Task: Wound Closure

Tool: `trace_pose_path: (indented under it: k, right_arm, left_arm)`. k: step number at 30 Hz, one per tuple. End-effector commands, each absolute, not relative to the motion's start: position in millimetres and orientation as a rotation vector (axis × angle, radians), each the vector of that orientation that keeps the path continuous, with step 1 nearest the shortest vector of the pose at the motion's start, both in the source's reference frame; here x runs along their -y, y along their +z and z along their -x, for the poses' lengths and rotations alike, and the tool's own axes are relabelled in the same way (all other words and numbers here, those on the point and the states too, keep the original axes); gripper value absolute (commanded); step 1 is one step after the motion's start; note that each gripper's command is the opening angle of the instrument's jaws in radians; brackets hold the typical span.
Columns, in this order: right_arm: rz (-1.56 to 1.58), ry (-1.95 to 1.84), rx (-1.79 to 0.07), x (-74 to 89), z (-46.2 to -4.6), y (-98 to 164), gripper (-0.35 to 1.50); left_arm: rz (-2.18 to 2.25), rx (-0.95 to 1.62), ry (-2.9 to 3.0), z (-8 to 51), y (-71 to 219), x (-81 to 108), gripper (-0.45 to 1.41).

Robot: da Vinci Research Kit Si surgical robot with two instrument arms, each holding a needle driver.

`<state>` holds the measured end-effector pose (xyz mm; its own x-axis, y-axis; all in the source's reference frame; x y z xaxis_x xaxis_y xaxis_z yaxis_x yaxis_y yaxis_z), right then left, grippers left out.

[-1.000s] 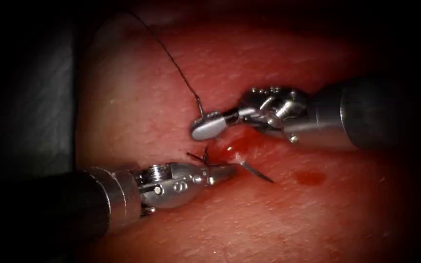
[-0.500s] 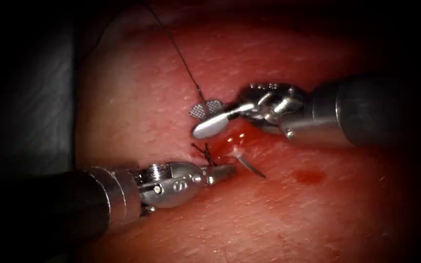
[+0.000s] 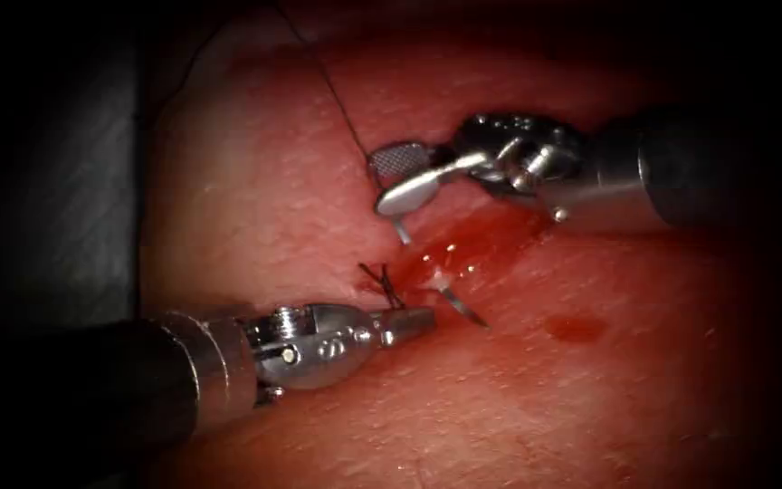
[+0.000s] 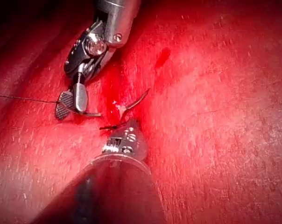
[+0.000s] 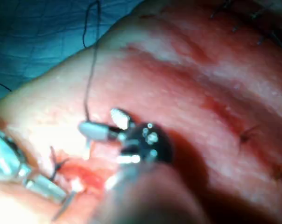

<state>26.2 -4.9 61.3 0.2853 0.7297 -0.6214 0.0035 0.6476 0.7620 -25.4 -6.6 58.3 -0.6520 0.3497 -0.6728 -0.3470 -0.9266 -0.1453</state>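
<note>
Your right tool [image 3: 400, 181] hovers at twelve o'clock of the cut [image 3: 450, 258], jaws spread and empty, the thread [image 3: 341, 109] beside them. Your left tool [image 3: 414, 317] sits clenched at the cut's eight o'clock; what it grips I cannot tell. One needle [image 3: 459, 303] lies in the tissue [image 3: 255, 199], tip out rightward. A snagged thread could tear the tissue. Two tools, one needle, one thread.

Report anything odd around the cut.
Red fluid pools at the cut, with a stray spot to its right. The needle sits in the tissue, both ends out, ungripped: right hand open and empty, left hand shut beside it, holding nothing.
</note>
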Motion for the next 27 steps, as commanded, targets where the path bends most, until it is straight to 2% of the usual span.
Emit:
trace_pose_path:
  k: [1,3,4,9,11,12,14,19,20,21,22,23,25,26,27]
  right_arm:
    - [-0.745,0.546,-1.199,5.5,-26.9,61.7,1.15]
    - [-0.762,0.518,-1.212,5.7,-27.3,61.5,0.96]
    - [-0.772,0.51,-1.216,6.0,-27.6,61.4,0.93]
    - [-0.818,0.468,-1.234,6.4,-27.7,61.0,0.96]
    - [-0.819,0.466,-1.235,6.5,-27.8,61.0,1.01]
    - [-0.827,0.459,-1.238,6.7,-27.8,60.9,1.1]
    - [-0.832,0.454,-1.24,6.8,-27.8,60.9,1.11]
    - [-0.855,0.424,-1.236,7.7,-28.3,60.8,0.94]
    - [-0.862,0.412,-1.231,7.8,-28.4,60.7,0.86]
    - [-0.881,0.392,-1.218,7.9,-28.5,60.7,0.64]
    - [-0.881,0.392,-1.218,7.9,-28.5,60.7,0.64]
    - [-0.885,0.376,-1.201,8.0,-28.5,60.7,0.47]
    - [-0.896,0.361,-1.177,8.0,-28.5,60.7,-0.2]
    - [-0.905,0.363,-1.164,7.9,-28.5,60.7,-0.35]
    - [-0.929,0.375,-1.132,7.8,-28.3,60.7,-0.35]
  left_arm:
    - [1.044,0.01,2.551,26.1,59.0,7.0,-0.45]
    - [1.043,0.009,2.55,26.2,59.0,6.9,-0.45]
    - [1.048,0.008,2.555,26.3,59.1,6.9,-0.45]
    - [1.048,0.008,2.556,26.3,59.1,6.9,-0.45]
    - [1.048,0.008,2.556,26.3,59.1,6.9,-0.45]
    - [1.048,0.008,2.556,26.3,59.1,6.9,-0.45]
    - [1.048,0.008,2.555,26.3,59.1,6.9,-0.45]
    - [1.047,0.008,2.555,26.4,59.1,6.9,-0.45]
    - [1.047,0.008,2.555,26.4,59.1,6.9,-0.45]
    - [1.047,0.008,2.555,26.4,59.1,6.9,-0.45]
    - [1.047,0.008,2.555,26.4,59.1,6.9,-0.45]
    - [1.048,0.005,2.56,26.4,59.1,6.9,-0.45]
    - [1.052,0.007,2.56,26.5,59.1,6.9,-0.45]
    - [1.052,0.007,2.56,26.4,59.1,6.9,-0.45]
    - [1.052,0.007,2.56,26.4,59.1,6.9,-0.45]
